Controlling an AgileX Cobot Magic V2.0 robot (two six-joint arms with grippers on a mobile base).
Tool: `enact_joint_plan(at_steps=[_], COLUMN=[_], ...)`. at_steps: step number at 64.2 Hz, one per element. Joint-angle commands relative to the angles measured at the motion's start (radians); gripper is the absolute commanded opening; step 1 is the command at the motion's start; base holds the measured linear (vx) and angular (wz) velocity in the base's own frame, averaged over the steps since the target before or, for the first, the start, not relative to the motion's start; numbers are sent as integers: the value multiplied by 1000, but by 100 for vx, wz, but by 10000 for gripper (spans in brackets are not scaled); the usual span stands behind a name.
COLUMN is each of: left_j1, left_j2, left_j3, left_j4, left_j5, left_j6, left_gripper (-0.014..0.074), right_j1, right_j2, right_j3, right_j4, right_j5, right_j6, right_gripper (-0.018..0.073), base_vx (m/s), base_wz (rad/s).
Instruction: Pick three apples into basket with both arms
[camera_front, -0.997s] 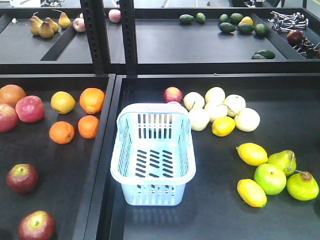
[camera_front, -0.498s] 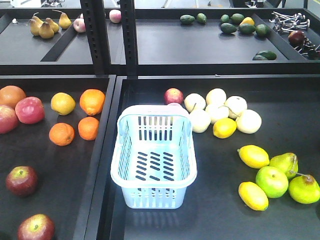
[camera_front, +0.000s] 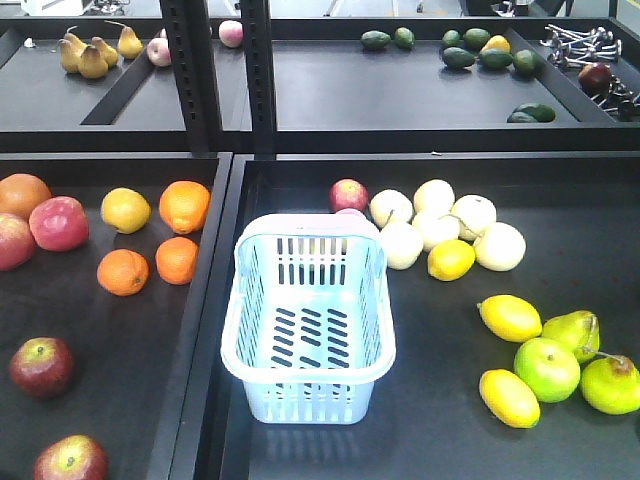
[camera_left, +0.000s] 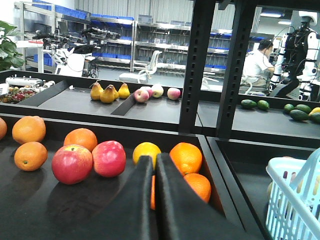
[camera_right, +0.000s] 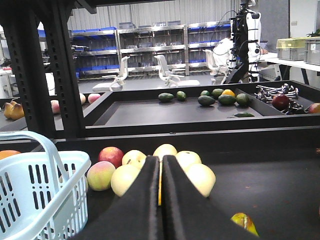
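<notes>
Everything has slid slightly lower in the front view. The left gripper (camera_left: 154, 159) faces oranges (camera_left: 186, 157), the right gripper (camera_right: 161, 159) faces pale fruits (camera_right: 125, 179). Both are closed and empty, with the basket (camera_front: 308, 400) between them.

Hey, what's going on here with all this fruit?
A two-armed robot is at a fruit stand with an empty basket. Two dark red apples lie untouched at the near end of the left tray. The left gripper, facing the oranges, and the right gripper, facing the pale fruit beside the basket, are both shut and hold nothing.
</notes>
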Motion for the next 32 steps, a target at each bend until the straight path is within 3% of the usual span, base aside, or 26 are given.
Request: enact_joint_plan(at_steps=[1, 32], left_j1=[1, 1], left_j2=[-15, -15], left_j3=[4, 4], left_j4=[-9, -9], left_j5=[-69, -69], left_j6=[-5, -5], left_gripper=[-6, -6], right_j1=[-6, -6], right_j2=[-13, -13], right_j3=[14, 14], right_j4=[-9, -9], right_j5=[-76, -76], right_j6=[-8, -8], right_gripper=[-4, -4], base_vx=[0, 0], base_wz=[0, 0])
